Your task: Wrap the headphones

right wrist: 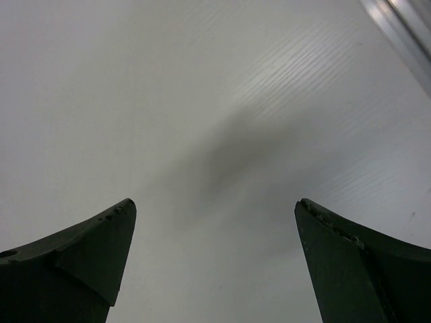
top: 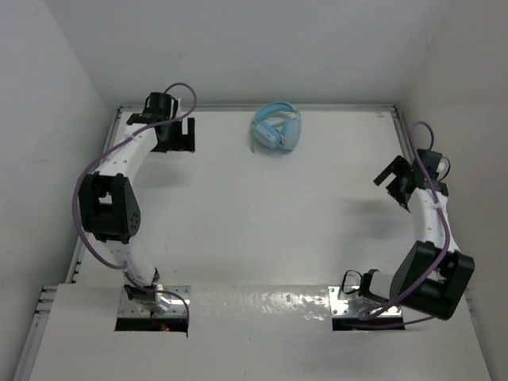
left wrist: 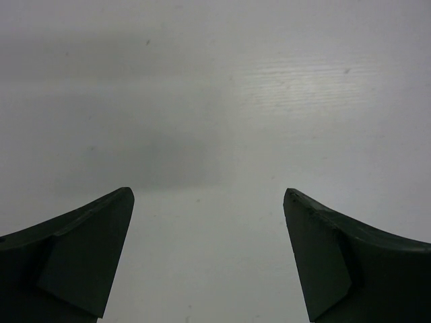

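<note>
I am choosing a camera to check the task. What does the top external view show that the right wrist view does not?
Only top external: the headphones, lying near the table's far edge, and the left arm. Only right wrist: a close look at the right gripper, its fingers wide apart with nothing between them. Both: the right gripper and the bare white table.

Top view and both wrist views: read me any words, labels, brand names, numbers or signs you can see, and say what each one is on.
No readable text in any view.
The headphones: any brand mark is too small to tell.
The table, left gripper and right gripper: plain, no lettering visible.
</note>
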Robot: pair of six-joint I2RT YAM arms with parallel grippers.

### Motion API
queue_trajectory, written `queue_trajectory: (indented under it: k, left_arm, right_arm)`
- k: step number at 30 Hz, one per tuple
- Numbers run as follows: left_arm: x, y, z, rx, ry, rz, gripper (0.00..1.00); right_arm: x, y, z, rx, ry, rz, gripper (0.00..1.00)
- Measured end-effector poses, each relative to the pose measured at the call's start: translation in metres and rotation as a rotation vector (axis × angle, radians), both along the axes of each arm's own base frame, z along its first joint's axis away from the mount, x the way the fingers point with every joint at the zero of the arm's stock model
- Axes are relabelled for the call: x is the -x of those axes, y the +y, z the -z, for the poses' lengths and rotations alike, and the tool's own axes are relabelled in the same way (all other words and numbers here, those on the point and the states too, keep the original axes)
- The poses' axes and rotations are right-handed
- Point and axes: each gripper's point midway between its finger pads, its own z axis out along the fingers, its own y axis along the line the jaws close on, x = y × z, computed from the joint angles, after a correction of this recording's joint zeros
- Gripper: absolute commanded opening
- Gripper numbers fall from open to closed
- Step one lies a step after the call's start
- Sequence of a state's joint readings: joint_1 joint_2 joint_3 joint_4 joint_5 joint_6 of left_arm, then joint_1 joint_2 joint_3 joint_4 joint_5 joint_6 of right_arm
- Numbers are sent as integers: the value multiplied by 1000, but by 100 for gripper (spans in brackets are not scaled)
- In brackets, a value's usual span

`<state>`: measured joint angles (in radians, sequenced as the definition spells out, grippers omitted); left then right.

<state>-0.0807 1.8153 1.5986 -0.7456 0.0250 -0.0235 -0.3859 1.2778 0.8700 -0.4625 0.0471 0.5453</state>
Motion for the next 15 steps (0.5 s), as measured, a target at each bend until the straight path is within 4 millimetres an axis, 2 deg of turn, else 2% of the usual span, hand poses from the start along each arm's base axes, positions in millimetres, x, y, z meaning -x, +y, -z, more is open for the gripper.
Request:
queue_trajectory:
  k: [1,3,6,8,15]
  left_arm:
    - [8,8,6,-19,13,-10,91]
    - [20,18,16,-53,31,-19,92]
    - [33,25,26,-89,46,-20,92]
    - [34,25,25,-96,34,-16,92]
    - [23,24,10,-88,-43,-8,92]
  right_arm:
    - [9,8,6,-12,7,-16,99]
    - [13,16,5,-15,-18,-41,99]
    - [5,18,-10,2,-92,-64,99]
    - [-2,17,-16,10,-127,-69,99]
    - [-7,20,-16,-10,-142,-78,99]
